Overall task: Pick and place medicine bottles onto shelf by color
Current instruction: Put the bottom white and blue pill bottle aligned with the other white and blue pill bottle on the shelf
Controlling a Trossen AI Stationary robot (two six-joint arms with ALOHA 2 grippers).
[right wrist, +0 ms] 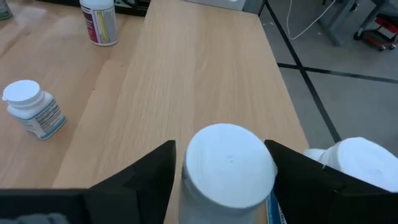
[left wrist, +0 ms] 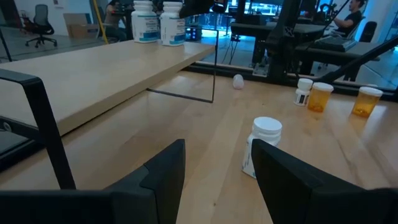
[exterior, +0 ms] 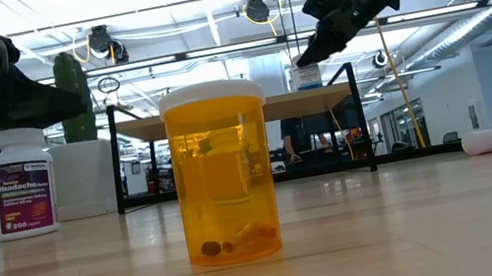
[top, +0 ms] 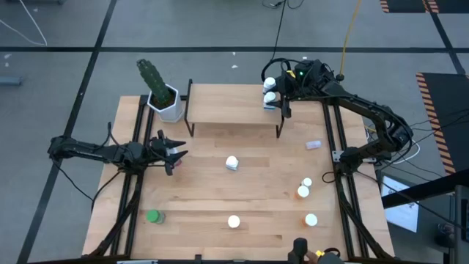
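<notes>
The shelf [top: 234, 110] stands at the table's far middle. Two blue-white bottles [top: 270, 83] [top: 271, 96] stand on their bases at its right end; both also show in the left wrist view [left wrist: 144, 22] [left wrist: 172, 23]. My right gripper [right wrist: 224, 155] is open over the nearer one, a finger on each side of its white cap [right wrist: 230, 165]. My left gripper [top: 174, 152] is open and empty above the table's left part. A blue-white bottle [top: 232, 163] stands mid-table. Orange bottles [top: 303, 191] [top: 311, 219] stand at the near right, and a green one [top: 152, 216] at the near left.
A white pot with a cactus [top: 163, 99] stands at the shelf's left end. A pinkish bottle [top: 314, 144] lies on its side right of the shelf. Another white-capped bottle [top: 234, 221] stands near the front edge. The shelf's board is bare left of the two bottles.
</notes>
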